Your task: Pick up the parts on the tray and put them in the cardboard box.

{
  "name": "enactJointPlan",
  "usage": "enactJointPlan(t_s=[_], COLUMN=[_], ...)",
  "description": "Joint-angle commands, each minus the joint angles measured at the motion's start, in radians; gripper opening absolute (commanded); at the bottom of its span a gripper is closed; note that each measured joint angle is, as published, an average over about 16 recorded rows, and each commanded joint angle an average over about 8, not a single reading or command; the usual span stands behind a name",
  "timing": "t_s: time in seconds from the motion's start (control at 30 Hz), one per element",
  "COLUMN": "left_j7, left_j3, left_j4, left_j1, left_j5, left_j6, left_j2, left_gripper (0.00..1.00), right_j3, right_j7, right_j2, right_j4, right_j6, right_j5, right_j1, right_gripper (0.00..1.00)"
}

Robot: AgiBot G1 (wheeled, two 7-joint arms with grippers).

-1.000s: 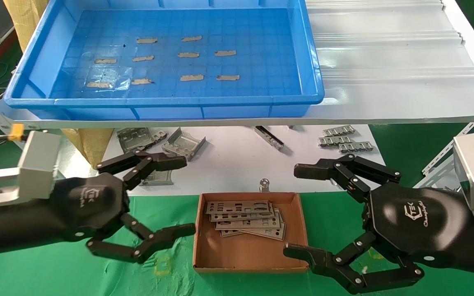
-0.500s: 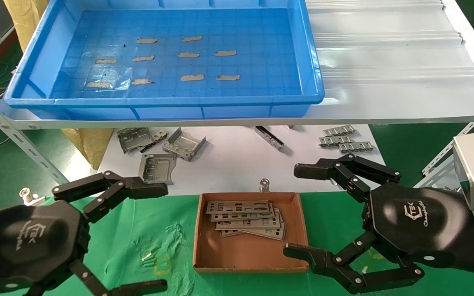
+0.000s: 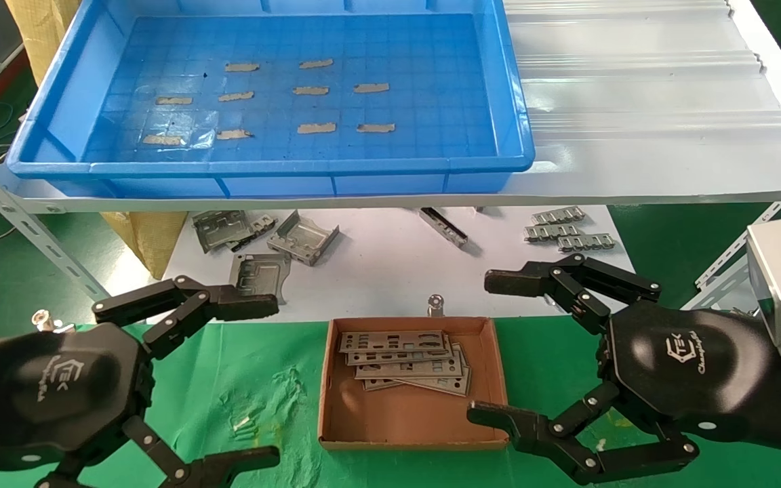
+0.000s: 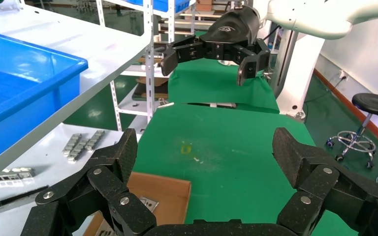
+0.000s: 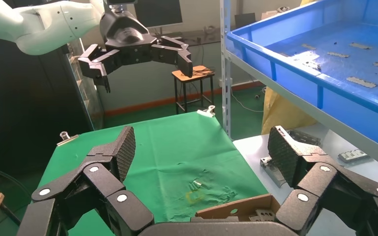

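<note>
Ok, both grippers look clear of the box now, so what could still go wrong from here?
The parts lie in a loose, fanned stack at the far side of the cardboard box; a bump could slide them.

The right gripper, open, has its near finger over the box's near right corner, so a careless move might drag the light box.

The tray holds only tape strips, so reaching there again would likely grab nothing. The left gripper is open too.

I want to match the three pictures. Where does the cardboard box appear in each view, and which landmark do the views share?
Head view: the cardboard box sits low in the centre on the green cloth, holding the parts.
Left wrist view: only one corner of the box shows, between the open fingers of the left gripper.
Right wrist view: only one edge shows, at the bottom.
Shared landmark: the blue tray on the white shelf.
</note>
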Motion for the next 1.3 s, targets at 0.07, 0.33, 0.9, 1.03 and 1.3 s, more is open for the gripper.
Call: enactJointPlan(t_s=[0.07, 0.33, 0.9, 1.03, 1.3], left_j7=[0.002, 0.004, 0.006, 0.006, 0.007], left_j3=[0.002, 0.005, 0.008, 0.008, 0.008], left_j4=[0.005, 0.012, 0.018, 0.018, 0.019], left_j1=[-0.002, -0.006, -0.008, -0.008, -0.009], left_j5=[0.002, 0.005, 0.007, 0.007, 0.008], left_j6=[0.0, -0.001, -0.002, -0.002, -0.002], left_j2=[0.003, 0.007, 0.01, 0.01, 0.011], left_gripper=[1.0, 1.0, 1.0, 1.0, 1.0], right_j3=[0.0, 0.0, 0.0, 0.0, 0.0], right_j7=[0.0, 0.0, 0.0, 0.0, 0.0], right_j2=[0.0, 0.0, 0.0, 0.0, 0.0], right_j4=[0.0, 0.0, 0.0, 0.0, 0.0], right_j6=[0.0, 0.0, 0.0, 0.0, 0.0], right_j5=[0.0, 0.0, 0.0, 0.0, 0.0], right_j1=[0.0, 0.0, 0.0, 0.0, 0.0], right_gripper=[1.0, 1.0, 1.0, 1.0, 1.0])
